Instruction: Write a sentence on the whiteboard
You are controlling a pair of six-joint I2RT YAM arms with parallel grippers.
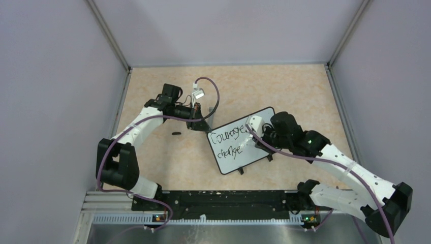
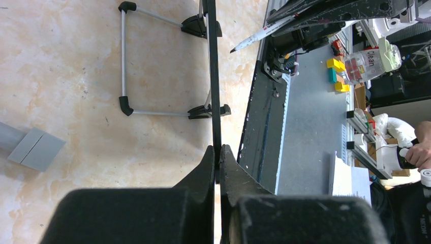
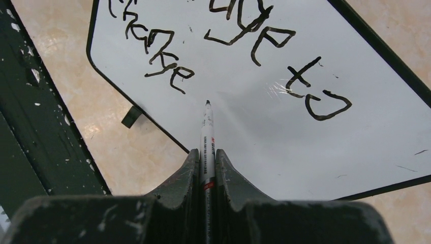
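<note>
Left gripper clamped on whiteboard rim, right gripper on marker. Risk: pen pressure could pivot the board and skew the sentence.

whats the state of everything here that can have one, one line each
whiteboard, propped on its feet, one edge clamped
sentence, reads "courage to change" in two lines
marker, uncapped, gripped, tip aimed at bare board
left gripper, jaws shut on the whiteboard's edge
right gripper, jaws shut on the marker
</note>
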